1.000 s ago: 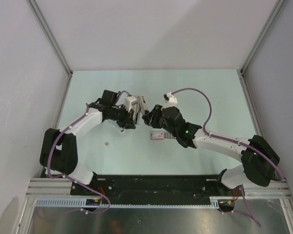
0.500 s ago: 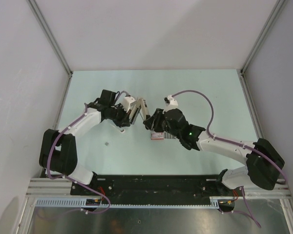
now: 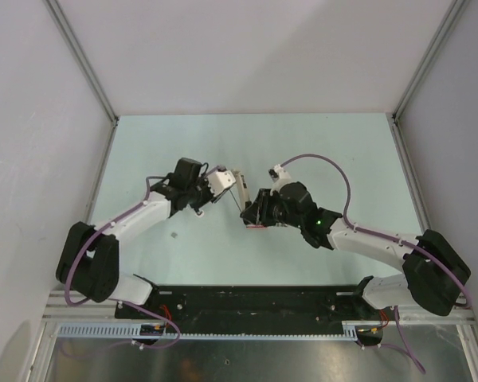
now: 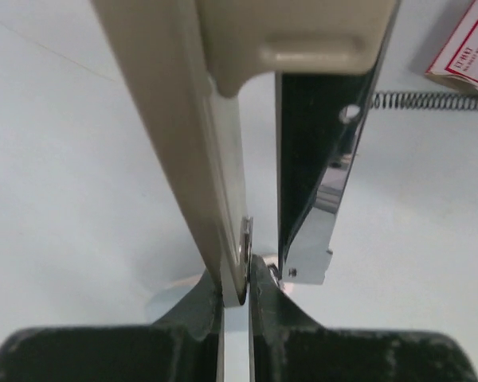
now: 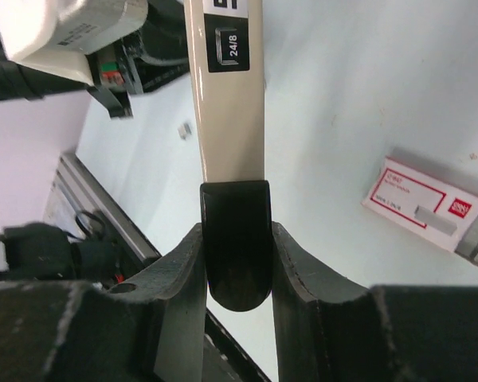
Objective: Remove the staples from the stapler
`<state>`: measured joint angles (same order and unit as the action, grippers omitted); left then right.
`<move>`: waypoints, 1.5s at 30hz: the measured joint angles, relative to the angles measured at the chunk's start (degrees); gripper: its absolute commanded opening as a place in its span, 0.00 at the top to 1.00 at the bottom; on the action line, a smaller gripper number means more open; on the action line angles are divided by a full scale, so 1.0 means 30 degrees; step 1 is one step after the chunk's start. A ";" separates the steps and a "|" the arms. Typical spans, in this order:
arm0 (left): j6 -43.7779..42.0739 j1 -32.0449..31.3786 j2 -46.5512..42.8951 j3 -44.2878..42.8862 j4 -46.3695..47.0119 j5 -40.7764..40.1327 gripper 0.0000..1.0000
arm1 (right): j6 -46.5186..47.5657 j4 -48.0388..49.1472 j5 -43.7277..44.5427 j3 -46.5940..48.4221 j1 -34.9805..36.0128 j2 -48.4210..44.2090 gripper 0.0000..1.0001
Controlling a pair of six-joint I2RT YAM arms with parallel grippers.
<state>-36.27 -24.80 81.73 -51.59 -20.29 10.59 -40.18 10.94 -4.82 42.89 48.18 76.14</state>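
The stapler hangs above the table between both arms, swung open. In the left wrist view my left gripper is shut on the lower edge of its thin beige part. The black and metal magazine stands apart on the right, and a stretched spring runs off toward the right. In the right wrist view my right gripper is shut on the stapler's black rounded end. The beige body, marked 24/8, reaches away from it.
A flat red-and-white box lies on the pale green table, just under the right gripper; its corner shows in the left wrist view. A small grey speck lies left of centre. Grey walls enclose three sides.
The left gripper has closed on the stapler's beige part and moved slightly left. The right arm has swung down and back, over the box. The stapler is spread wider.
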 measured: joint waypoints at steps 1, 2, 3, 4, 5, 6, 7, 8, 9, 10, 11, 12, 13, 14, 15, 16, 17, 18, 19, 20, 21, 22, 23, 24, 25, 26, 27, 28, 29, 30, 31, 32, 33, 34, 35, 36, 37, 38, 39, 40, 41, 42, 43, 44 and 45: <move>-0.0313 -0.0248 -0.0160 0.0321 0.0444 -0.0546 1.00 | 0.0182 -0.0029 -0.0233 -0.0160 0.0000 0.0000 1.00; -0.0707 -0.0546 -0.0328 0.0692 0.1020 -0.1115 1.00 | 0.0430 -0.0095 -0.0444 -0.0335 0.0000 0.0000 1.00; -0.1122 -0.0801 -0.0474 0.1013 0.1574 -0.1690 1.00 | 0.0648 -0.0153 -0.0663 -0.0488 0.0000 0.0000 1.00; -0.1515 -0.1042 -0.0590 0.1311 0.2113 -0.2200 1.00 | 0.0874 -0.0168 -0.0816 -0.0627 -0.0015 0.0000 1.00; -0.1916 -0.1253 -0.0685 0.1566 0.2623 -0.2674 1.00 | 0.1064 -0.0226 -0.0991 -0.0721 -0.0044 0.0000 1.00; -0.2280 -0.1421 -0.0758 0.1792 0.3111 -0.3118 1.00 | 0.1268 -0.0270 -0.1144 -0.0816 -0.0102 0.0000 1.00; -0.2637 -0.1566 -0.0823 0.1989 0.3570 -0.3504 1.00 | 0.1443 -0.0270 -0.1275 -0.0911 -0.0175 0.0000 1.00; -0.2994 -0.1676 -0.0874 0.2200 0.4000 -0.3832 1.00 | 0.1596 -0.0291 -0.1384 -0.0962 -0.0204 0.0000 1.00; -0.3337 -0.1770 -0.0940 0.2404 0.4415 -0.4160 1.00 | 0.1778 -0.0299 -0.1523 -0.1035 -0.0357 0.0000 1.00; -0.3599 -0.1829 -0.0998 0.2579 0.4728 -0.4393 1.00 | 0.1953 -0.0299 -0.1690 -0.1122 -0.0474 -0.0015 1.00; -0.3949 -0.1887 -0.1064 0.2820 0.5151 -0.4670 1.00 | 0.2120 -0.0306 -0.1872 -0.1195 -0.0590 -0.0029 1.00; -0.4277 -0.1938 -0.1137 0.3045 0.5501 -0.4962 1.00 | 0.2229 -0.0364 -0.2018 -0.1231 -0.0678 -0.0066 1.00; -0.4597 -0.1953 -0.1224 0.3286 0.5836 -0.5173 1.00 | 0.2419 -0.0503 -0.2200 -0.1253 -0.0794 -0.0102 1.00; -0.4852 -0.1960 -0.1297 0.3497 0.6149 -0.5348 1.00 | 0.2594 -0.0612 -0.2375 -0.1268 -0.0903 -0.0153 1.00; -0.5224 -0.1989 -0.1399 0.3767 0.6594 -0.5574 1.00 | 0.2747 -0.0729 -0.2557 -0.1311 -0.1005 -0.0219 1.00; -0.5676 -0.2011 -0.1537 0.4116 0.7082 -0.5894 1.00 | 0.2936 -0.0860 -0.2747 -0.1355 -0.1122 -0.0284 1.00; -0.5989 -0.2018 -0.1639 0.4342 0.7329 -0.6054 1.00 | 0.3045 -0.0918 -0.2878 -0.1406 -0.1209 -0.0328 1.00; -0.6382 -0.2040 -0.1741 0.4619 0.7679 -0.6266 1.00 | 0.3169 -0.1071 -0.3089 -0.1435 -0.1326 -0.0364 1.00; -0.6739 -0.2062 -0.1836 0.4874 0.7941 -0.6499 1.00 | 0.3308 -0.1202 -0.3264 -0.1472 -0.1443 -0.0408 1.00; -0.7053 -0.2069 -0.1923 0.5107 0.8196 -0.6645 1.00 | 0.3410 -0.1290 -0.3402 -0.1501 -0.1545 -0.0430 1.00; -0.7359 -0.2091 -0.1982 0.5319 0.8466 -0.6827 1.00 | 0.3490 -0.1304 -0.3541 -0.1537 -0.1639 -0.0437 1.00; -0.7650 -0.2113 -0.2025 0.5493 0.8728 -0.7002 1.00 | 0.3541 -0.1377 -0.3628 -0.1537 -0.1719 -0.0437 1.00; -0.7949 -0.2135 -0.2069 0.5683 0.9005 -0.7147 1.00 | 0.3621 -0.1450 -0.3694 -0.1545 -0.1785 -0.0437 1.00; -0.8196 -0.2186 -0.2113 0.5850 0.9267 -0.7329 1.00 | 0.3679 -0.1545 -0.3723 -0.1537 -0.1829 -0.0437 1.00; -0.8451 -0.2237 -0.2142 0.6003 0.9500 -0.7475 1.00 | 0.3781 -0.1647 -0.3752 -0.1545 -0.1858 -0.0437 1.00; -0.8801 -0.2324 -0.2186 0.6222 0.9887 -0.7672 1.00 | 0.3818 -0.1756 -0.3810 -0.1545 -0.1880 -0.0437 1.00; -0.9012 -0.2397 -0.2200 0.6360 1.0127 -0.7817 1.00 | 0.3854 -0.1851 -0.3869 -0.1545 -0.1894 -0.0437 1.00; -0.9275 -0.2499 -0.2200 0.6513 1.0397 -0.8021 1.00 | 0.3927 -0.2004 -0.3942 -0.1545 -0.1894 -0.0437 1.00; -0.9544 -0.2594 -0.2200 0.6666 1.0710 -0.8189 1.00 | 0.3949 -0.2091 -0.4022 -0.1545 -0.1894 -0.0437 1.00; -0.9799 -0.2703 -0.2200 0.6798 1.0979 -0.8400 1.00 | 0.3971 -0.2193 -0.4095 -0.1545 -0.1894 -0.0437 1.00; -0.9996 -0.2790 -0.2200 0.6914 1.1249 -0.8568 1.00 | 0.4014 -0.2273 -0.4146 -0.1545 -0.1894 -0.0437 1.00; -1.0185 -0.2892 -0.2200 0.7031 1.1519 -0.8743 1.00 | 0.4080 -0.2353 -0.4189 -0.1552 -0.1894 -0.0437 1.00; -1.0360 -0.2987 -0.2200 0.7104 1.1744 -0.8925 1.00 | 0.4116 -0.2419 -0.4226 -0.1552 -0.1894 -0.0437 1.00; -1.0484 -0.3082 -0.2200 0.7162 1.1927 -0.9063 1.00 | 0.4138 -0.2441 -0.4233 -0.1559 -0.1894 -0.0437 1.00; -1.0571 -0.3162 -0.2200 0.7169 1.2050 -0.9194 1.00 | 0.4153 -0.2441 -0.4226 -0.1588 -0.1894 -0.0437 1.00; -1.0601 -0.3242 -0.2200 0.7169 1.2160 -0.9340 1.00 | 0.4153 -0.2433 -0.4233 -0.1625 -0.1894 -0.0452 1.00; -1.0579 -0.3330 -0.2200 0.7169 1.2189 -0.9449 1.00 | 0.4153 -0.2433 -0.4255 -0.1661 -0.1894 -0.0459 1.00; -1.0520 -0.3410 -0.2200 0.7169 1.2182 -0.9530 1.00 | 0.4153 -0.2441 -0.4284 -0.1668 -0.1894 -0.0481 1.00; -1.0375 -0.3461 -0.2200 0.7155 1.2131 -0.9581 1.00 | 0.4146 -0.2433 -0.4284 -0.1690 -0.1894 -0.0495 1.00; -1.0040 -0.3526 -0.2200 0.7038 1.1846 -0.9624 1.00 | 0.4138 -0.2433 -0.4284 -0.1690 -0.1894 -0.0525 1.00; -0.9566 -0.3599 -0.2200 0.6790 1.1307 -0.9617 1.00 | 0.4080 -0.2397 -0.4277 -0.1705 -0.1894 -0.0554 1.00; -0.8947 -0.3687 -0.2200 0.6397 1.0586 -0.9530 1.00 | 0.4029 -0.2324 -0.4269 -0.1712 -0.1894 -0.0597 1.00; -0.8204 -0.3774 -0.2200 0.5872 0.9785 -0.9362 1.00 | 0.3883 -0.2091 -0.4226 -0.1741 -0.1902 -0.0648 1.00; -0.7526 -0.3861 -0.2200 0.5399 0.9100 -0.9165 0.99 | 0.3716 -0.1814 -0.4138 -0.1749 -0.1902 -0.0714 1.00; -0.6586 -0.3949 -0.2200 0.4699 0.8182 -0.8743 0.99 | 0.3483 -0.1399 -0.4029 -0.1749 -0.1923 -0.0794 1.00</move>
<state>-56.03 -36.64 75.13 -37.50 4.25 -15.64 -29.74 6.74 -16.91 37.65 42.41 73.76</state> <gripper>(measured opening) 0.146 0.395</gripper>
